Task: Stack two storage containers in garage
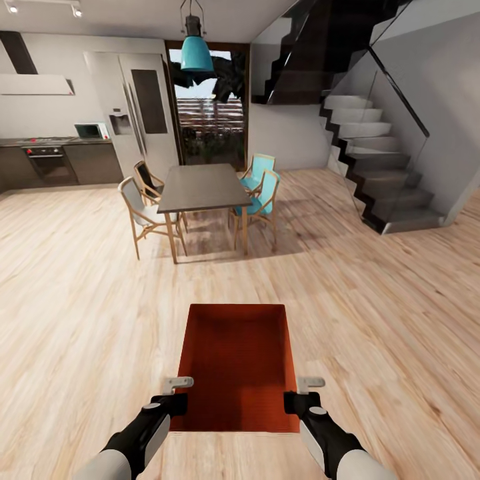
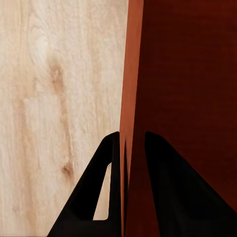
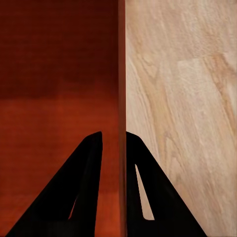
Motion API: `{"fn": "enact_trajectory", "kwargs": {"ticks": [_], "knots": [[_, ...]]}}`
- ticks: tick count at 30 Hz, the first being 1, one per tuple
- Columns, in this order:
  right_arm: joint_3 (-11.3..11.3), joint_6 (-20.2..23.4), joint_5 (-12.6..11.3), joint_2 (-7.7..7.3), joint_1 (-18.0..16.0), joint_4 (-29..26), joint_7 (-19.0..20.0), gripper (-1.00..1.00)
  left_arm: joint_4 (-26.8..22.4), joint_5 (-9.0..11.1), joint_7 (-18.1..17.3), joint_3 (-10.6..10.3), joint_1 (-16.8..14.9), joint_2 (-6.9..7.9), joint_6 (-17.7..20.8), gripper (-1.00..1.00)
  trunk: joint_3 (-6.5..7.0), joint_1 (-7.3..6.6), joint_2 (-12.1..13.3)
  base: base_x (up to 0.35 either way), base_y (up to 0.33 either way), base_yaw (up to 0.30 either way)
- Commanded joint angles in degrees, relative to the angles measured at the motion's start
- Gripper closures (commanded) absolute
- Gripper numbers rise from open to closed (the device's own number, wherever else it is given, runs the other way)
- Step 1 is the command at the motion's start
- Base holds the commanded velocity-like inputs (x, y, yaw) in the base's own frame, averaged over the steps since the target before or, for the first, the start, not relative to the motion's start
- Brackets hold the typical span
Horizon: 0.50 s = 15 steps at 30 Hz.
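**One bin, carried in two grippers over the wood floor**

One orange-red bin (image 1: 237,363) hangs in front of the robot, open side up, its finely ribbed bottom showing. It is held above the light plank floor (image 1: 80,313), not resting on it, with its long sides running away from the camera.

The left gripper (image 1: 175,405) clamps the bin's left wall near the close corner; in the left wrist view the two dark fingers (image 2: 101,197) sit one on each side of the thin wall (image 2: 129,98), closed tight on it. The right gripper (image 1: 297,403) does the same on the right wall, and the right wrist view shows its fingers (image 3: 148,197) pinching that wall (image 3: 121,74) between them (inside of the bin on one side, floor planks on the other).

Beyond the bin stands one dark dining table (image 1: 201,188) with four chairs: one light and one black on its left, two turquoise ones (image 1: 263,197) on its right. One teal lamp (image 1: 197,50) hangs above it. A kitchen counter with an oven (image 1: 48,163) and a tall fridge (image 1: 137,110) lie at the far left, a glass door (image 1: 212,110) behind the table, and one grey staircase (image 1: 377,160) climbs at the right.
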Motion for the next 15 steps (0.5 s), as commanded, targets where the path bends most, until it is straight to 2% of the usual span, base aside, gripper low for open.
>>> {"fn": "enact_trajectory", "kwargs": {"ticks": [1,5,15], "knots": [[-0.69,-0.01,0.94,-1.38,-0.08,-2.67,-2.07,1.00,0.02,-0.45,0.52,-0.92,0.03,0.56,0.43,1.00,-0.11,0.06,-0.10,0.304,0.000,0.000],[-0.68,-0.02,0.92,-1.41,-0.08,-2.67,-2.06,1.00,0.02,-0.45,0.52,-0.92,0.03,0.47,0.46,1.00,-0.11,0.06,-0.10,0.187,0.000,0.000],[-0.74,-0.01,0.92,-1.41,-0.08,-2.67,-2.03,1.00,0.02,-0.45,0.52,-0.92,0.03,0.45,0.46,1.00,-0.11,0.06,-0.10,0.014,0.000,0.000]]}}
